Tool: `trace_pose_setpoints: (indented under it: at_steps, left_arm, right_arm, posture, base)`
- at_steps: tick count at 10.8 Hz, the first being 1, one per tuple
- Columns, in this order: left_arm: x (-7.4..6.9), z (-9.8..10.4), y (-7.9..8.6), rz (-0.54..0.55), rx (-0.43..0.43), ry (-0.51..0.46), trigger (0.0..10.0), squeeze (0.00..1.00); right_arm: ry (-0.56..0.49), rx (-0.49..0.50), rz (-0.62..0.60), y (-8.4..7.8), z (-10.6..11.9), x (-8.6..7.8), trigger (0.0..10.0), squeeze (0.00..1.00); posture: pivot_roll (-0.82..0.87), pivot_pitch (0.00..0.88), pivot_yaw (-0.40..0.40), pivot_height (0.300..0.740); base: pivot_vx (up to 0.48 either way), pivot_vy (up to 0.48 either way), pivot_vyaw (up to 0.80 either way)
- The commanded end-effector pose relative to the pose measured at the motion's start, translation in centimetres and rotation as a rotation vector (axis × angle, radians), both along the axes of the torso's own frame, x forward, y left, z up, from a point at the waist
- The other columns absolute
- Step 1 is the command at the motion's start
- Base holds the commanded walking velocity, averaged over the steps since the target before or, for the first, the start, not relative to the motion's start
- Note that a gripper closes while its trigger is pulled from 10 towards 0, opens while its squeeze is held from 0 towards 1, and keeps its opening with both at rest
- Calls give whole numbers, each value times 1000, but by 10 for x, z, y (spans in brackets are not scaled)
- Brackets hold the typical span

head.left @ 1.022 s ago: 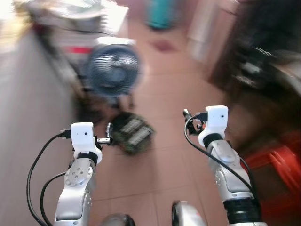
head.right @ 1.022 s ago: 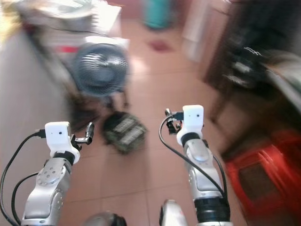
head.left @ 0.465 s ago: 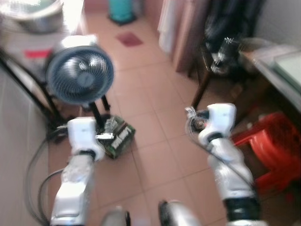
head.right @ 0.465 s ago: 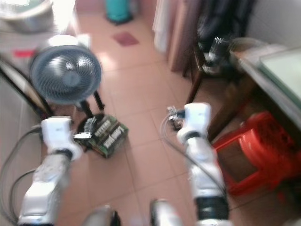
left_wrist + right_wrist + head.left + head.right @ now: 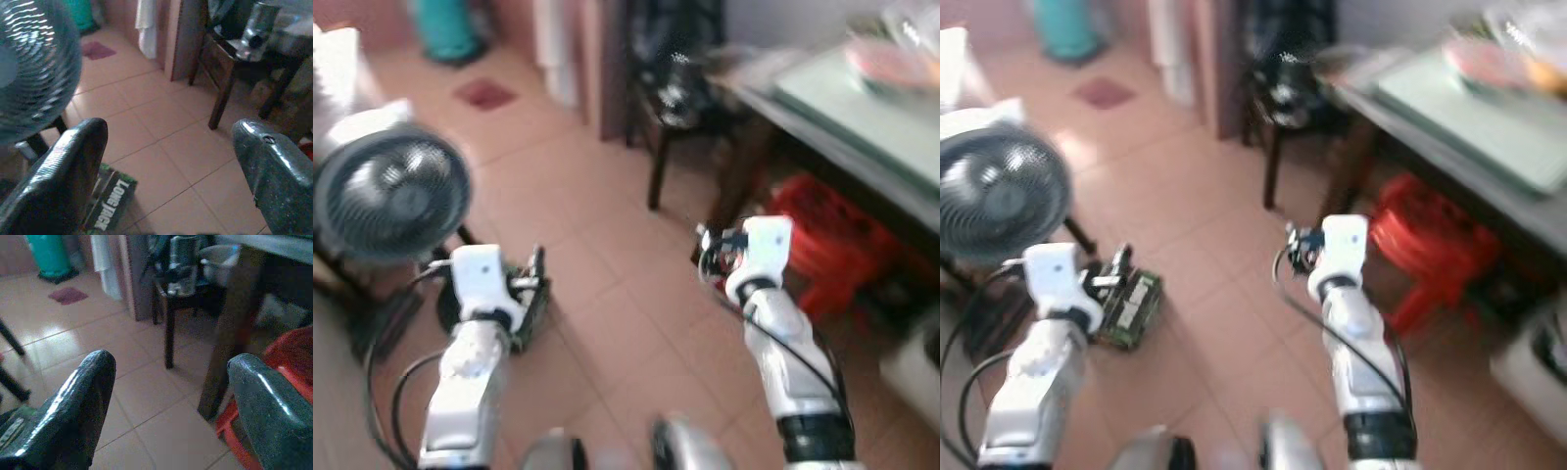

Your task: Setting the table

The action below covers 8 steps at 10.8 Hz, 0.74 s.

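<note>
- While the robot faces a tiled floor [image 5: 607, 323], both arms are raised at chest height in the lower half of the frame, likely a carrying-ready posture for walking.
- Left gripper [image 5: 166, 171] has its jaws spread wide and empty; a fan [image 5: 386, 196] stands at the left edge, a green box [image 5: 1131, 308] on the floor beside it.
- Right gripper [image 5: 171, 411] likewise has its jaws apart, holding nothing.
- At upper right, the desk [image 5: 842, 113] carries a blurred pink dish [image 5: 891, 64], seemingly the place to be set; a red stool [image 5: 827, 235] is tucked beneath it.
- A dark chair with a metal cup [image 5: 181, 254] stands near the wall.
</note>
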<state>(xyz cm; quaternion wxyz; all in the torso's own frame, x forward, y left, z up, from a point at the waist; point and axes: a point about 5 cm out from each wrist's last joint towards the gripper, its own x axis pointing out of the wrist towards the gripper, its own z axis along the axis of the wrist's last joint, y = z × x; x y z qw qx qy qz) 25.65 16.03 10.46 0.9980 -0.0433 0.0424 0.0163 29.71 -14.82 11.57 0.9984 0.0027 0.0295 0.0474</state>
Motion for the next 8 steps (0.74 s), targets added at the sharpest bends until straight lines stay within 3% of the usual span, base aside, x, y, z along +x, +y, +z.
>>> trace_pose_setpoints:
  at_steps: [1, 4, 5, 7, 8]
  left_arm:
    - [-3, -3, -7, -26, -6, 1, 10000, 0]
    - [-12, -8, -4, -33, -5, -10, 10000, 0]
    - [-9, -10, -6, -40, 0, -14, 10000, 0]
    - [1, -10, -7, -41, -2, -21, 10000, 0]
    - [2, -9, -6, -56, 9, -20, 10000, 0]
  right_arm:
    - [-34, -24, -26, -9, 5, -3, 10000, 0]
    - [-75, -74, -17, -10, 2, -11, 10000, 0]
    - [-80, -76, -18, -10, 2, -8, 10000, 0]
    - [-93, -68, -12, -3, 2, 2, 10000, 0]
    - [-89, -54, -9, -1, 2, 3, 10000, 0]
  posture:
    - [15, 123, 39, 740]
    - [20, 5, 34, 740]
    - [22, 0, 35, 740]
    - [26, 0, 39, 740]
    - [23, 0, 44, 740]
  base:
    - [0, 0, -788]
    - [0, 0, -792]
    - [0, 0, -706]
    - [0, 0, 0]
    - [0, 0, -800]
